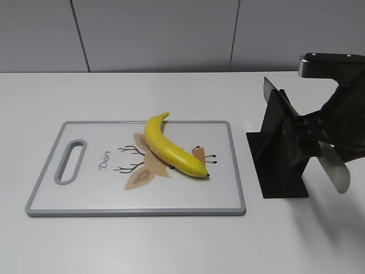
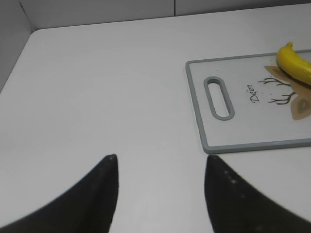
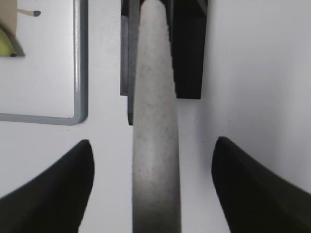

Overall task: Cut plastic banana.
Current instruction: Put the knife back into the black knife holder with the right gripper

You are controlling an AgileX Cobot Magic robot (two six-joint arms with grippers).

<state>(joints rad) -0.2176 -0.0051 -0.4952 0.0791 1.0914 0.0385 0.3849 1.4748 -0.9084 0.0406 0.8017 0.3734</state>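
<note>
The plastic banana (image 1: 171, 149) lies diagonally on the white cutting board (image 1: 137, 212), stem toward the back. Its stem end also shows in the left wrist view (image 2: 296, 63), and its dark tip at the left edge of the right wrist view (image 3: 5, 46). My right gripper (image 3: 153, 141) is open, its jaws either side of the grey knife handle (image 3: 154, 121) without touching it. The knife sits in a black stand (image 1: 274, 171), with its handle (image 1: 335, 168) pointing to the lower right. My left gripper (image 2: 161, 158) is open and empty over bare table, left of the board (image 2: 194, 97).
The board has a grey rim, a handle slot (image 1: 69, 161) at its left end and a deer print. Its right corner (image 3: 80, 73) lies close to the black stand (image 3: 187, 48). A grey panelled wall runs behind the white table.
</note>
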